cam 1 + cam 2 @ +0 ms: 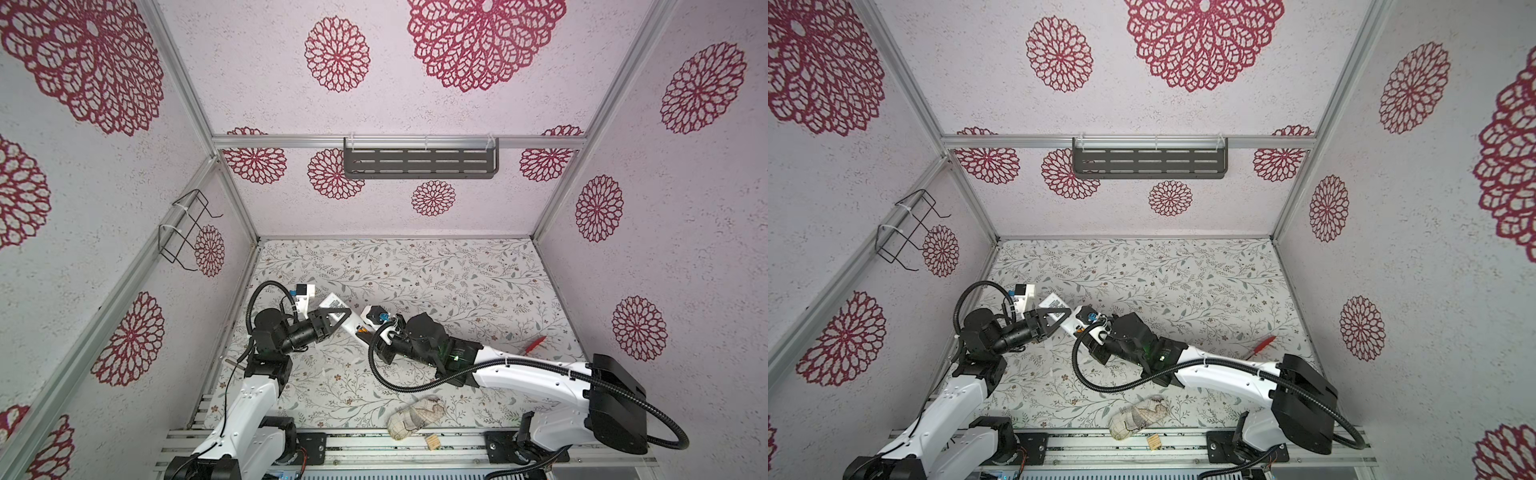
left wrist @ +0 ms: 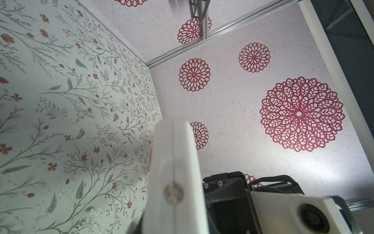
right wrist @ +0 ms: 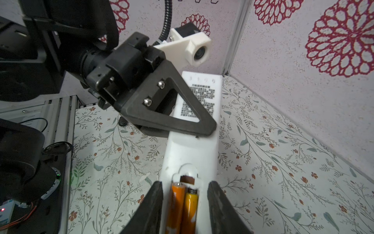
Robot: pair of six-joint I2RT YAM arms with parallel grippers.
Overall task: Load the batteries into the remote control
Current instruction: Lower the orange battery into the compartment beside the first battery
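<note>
- Both batteries (image 3: 183,202) lie side by side in the open bay of the remote control (image 3: 192,150); we judge loading all but done.
- Our left gripper (image 3: 202,131) clamps the remote control toward the end away from the bay.
- Our right gripper (image 3: 185,183), fingers released, straddles that bay.

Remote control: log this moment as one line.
left gripper: clamped on remote control | batteries: side by side in open bay | right gripper: open, jaws either side of bay
</note>
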